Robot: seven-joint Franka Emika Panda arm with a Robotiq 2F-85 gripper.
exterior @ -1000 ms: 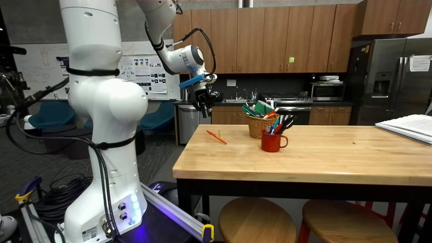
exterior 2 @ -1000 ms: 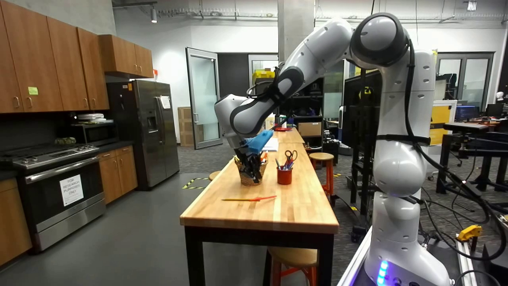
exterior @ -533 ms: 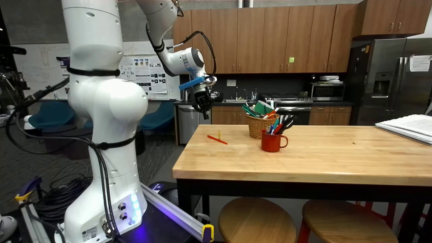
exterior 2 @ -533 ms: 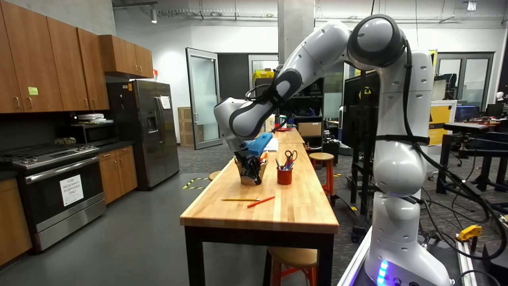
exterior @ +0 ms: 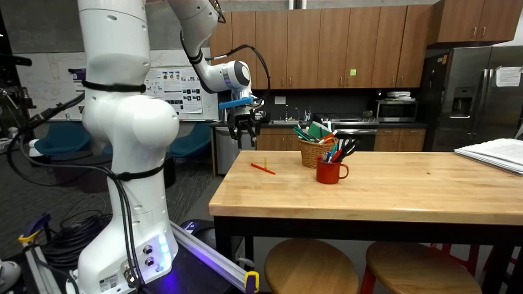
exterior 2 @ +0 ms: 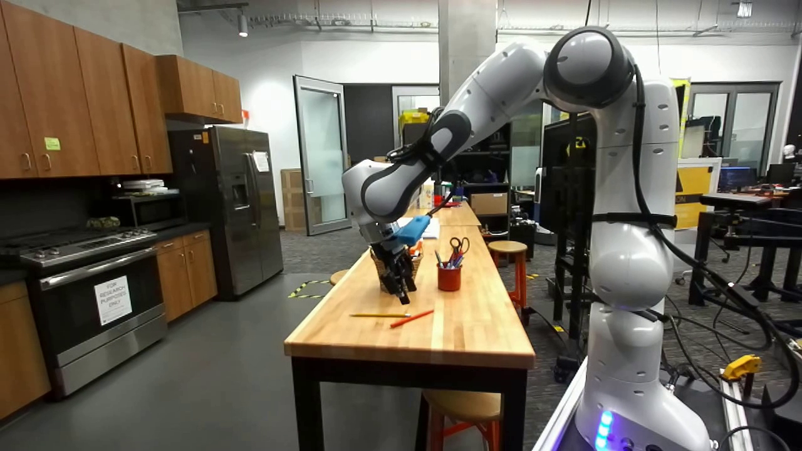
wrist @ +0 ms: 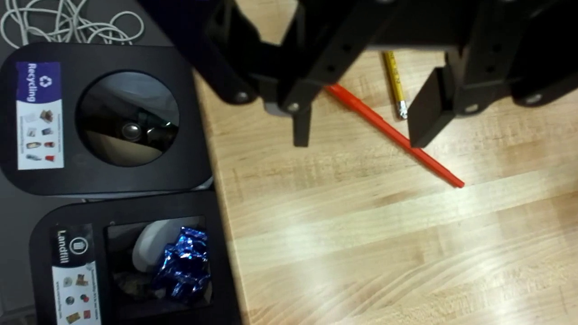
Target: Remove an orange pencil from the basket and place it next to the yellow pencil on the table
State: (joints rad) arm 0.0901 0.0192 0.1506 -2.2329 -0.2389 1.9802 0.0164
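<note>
here, the orange pencil (wrist: 392, 131) lies below the fingers (wrist: 426, 113).

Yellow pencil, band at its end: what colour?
The end band on the yellow pencil is silver; it shows best in the wrist view.

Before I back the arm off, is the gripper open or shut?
The gripper is open: in the wrist view its fingers stand apart, butcher-block tabletop showing between them.
</note>
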